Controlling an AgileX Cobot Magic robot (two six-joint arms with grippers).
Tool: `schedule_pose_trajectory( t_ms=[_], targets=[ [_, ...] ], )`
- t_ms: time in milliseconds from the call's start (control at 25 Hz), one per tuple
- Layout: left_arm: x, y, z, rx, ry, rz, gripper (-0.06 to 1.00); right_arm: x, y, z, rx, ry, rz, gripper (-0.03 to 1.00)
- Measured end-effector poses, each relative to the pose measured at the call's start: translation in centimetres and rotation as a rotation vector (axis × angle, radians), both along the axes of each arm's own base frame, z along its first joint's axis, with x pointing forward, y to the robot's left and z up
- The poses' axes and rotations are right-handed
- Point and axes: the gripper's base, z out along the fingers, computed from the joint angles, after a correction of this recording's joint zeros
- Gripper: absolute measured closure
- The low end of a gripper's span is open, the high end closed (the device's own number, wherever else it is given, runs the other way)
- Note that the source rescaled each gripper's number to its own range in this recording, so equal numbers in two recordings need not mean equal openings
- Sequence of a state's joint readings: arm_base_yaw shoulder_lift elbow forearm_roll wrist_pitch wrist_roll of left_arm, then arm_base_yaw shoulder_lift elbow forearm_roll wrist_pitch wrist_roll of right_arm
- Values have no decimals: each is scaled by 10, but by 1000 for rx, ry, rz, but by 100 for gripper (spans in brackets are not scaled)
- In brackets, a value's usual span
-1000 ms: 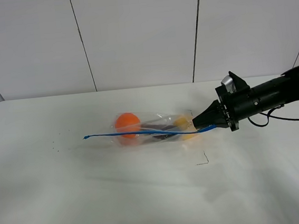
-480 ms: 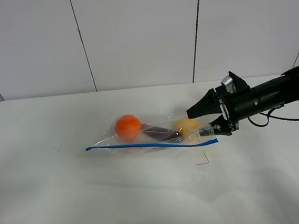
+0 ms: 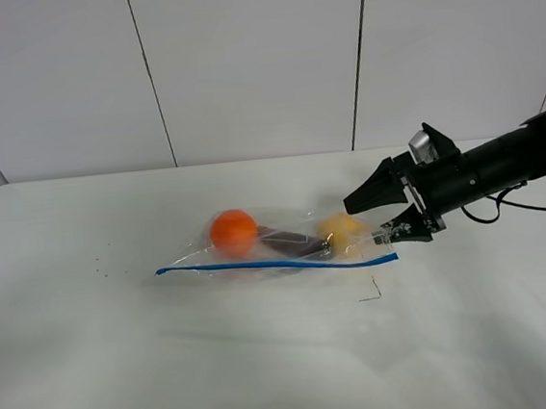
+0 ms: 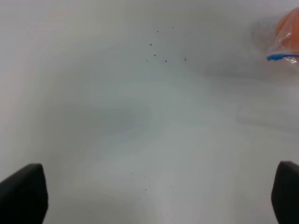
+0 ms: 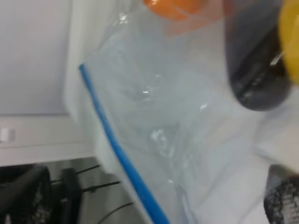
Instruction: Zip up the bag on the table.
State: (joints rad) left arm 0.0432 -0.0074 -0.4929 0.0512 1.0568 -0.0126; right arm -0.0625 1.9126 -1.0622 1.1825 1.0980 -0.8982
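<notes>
Since a second before, our right gripper (image 3: 376, 219) had let go of the blue zipper strip (image 3: 279, 263) and spread its jaws wide. The bag (image 3: 282, 242) lay flat mid-table (image 3: 125, 373), just beside that claw; our left gripper (image 4: 149, 196) stood wide, holding nothing

The right arm (image 3: 501, 163) is all matte black, a chunky round tube with a thin black cable looping off the underside. There's a small silver-grey block on top by the wrist, and the gripper (image 3: 366, 218) has pointy black wedge-shaped fingers (image 3: 369, 193). From the left wrist cam you just get two dark rounded finger tips (image 4: 23, 193) poking in at the edges.
</notes>
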Motion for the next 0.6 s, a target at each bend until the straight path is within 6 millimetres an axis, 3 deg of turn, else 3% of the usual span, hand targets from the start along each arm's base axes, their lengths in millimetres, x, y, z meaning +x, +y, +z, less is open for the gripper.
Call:
schedule_pose_trajectory(
  t_ms=[360, 600],
  targets=[
    [0, 0, 0, 0, 0, 0, -5, -24, -26, 60, -433, -156, -45, -3],
    [0, 0, 0, 0, 0, 0, -5, -47, -66, 87, -906, -165, -126, -3]
  ],
)
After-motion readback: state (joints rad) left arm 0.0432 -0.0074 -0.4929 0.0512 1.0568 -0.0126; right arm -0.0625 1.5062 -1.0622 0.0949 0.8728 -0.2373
